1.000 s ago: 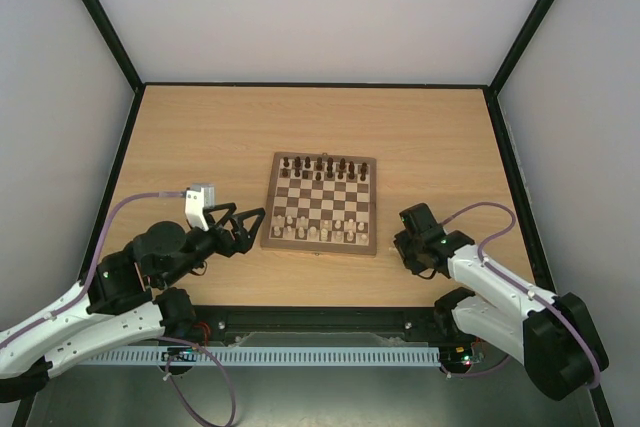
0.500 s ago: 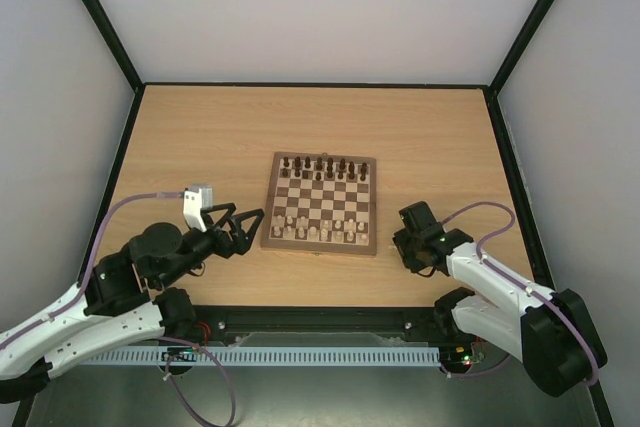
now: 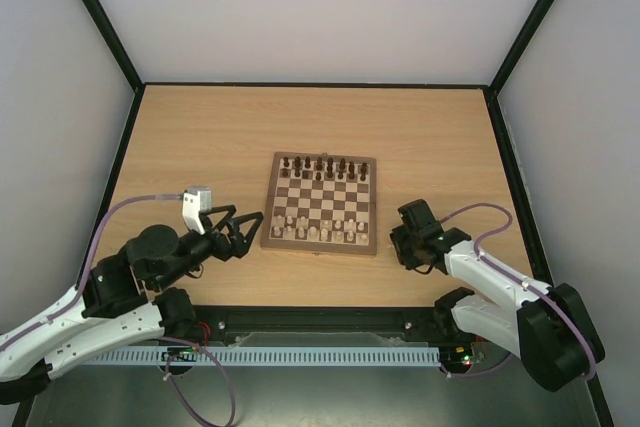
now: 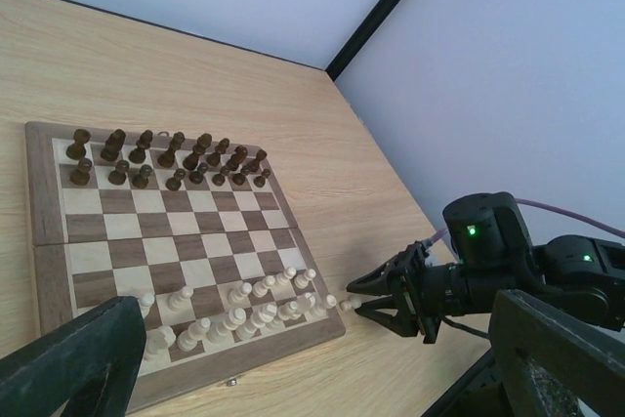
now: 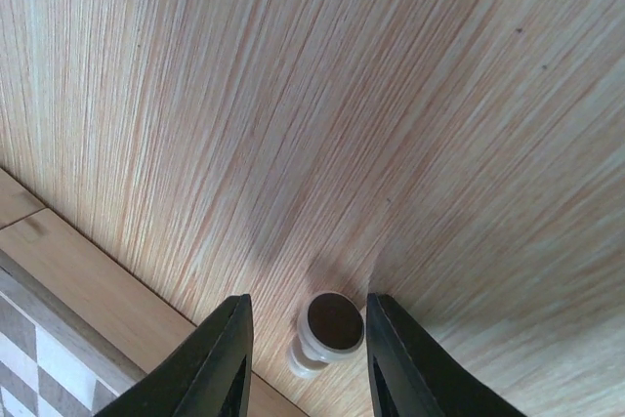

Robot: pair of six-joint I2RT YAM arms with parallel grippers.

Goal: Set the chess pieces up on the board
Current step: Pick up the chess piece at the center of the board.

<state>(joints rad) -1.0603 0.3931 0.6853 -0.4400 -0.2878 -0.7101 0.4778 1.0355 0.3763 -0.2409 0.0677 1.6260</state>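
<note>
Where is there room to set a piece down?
Free: middle rows of board, between dark ranks and pale ranks; table beyond it. Crowded: board's near right corner, where right gripper straddles a loose piece; left gripper by its left edge.

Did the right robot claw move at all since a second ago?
Yes, just a tiny bit. In the top view, the right gripper has crept to the left, and it is now closer to the right edge of the board.
</note>
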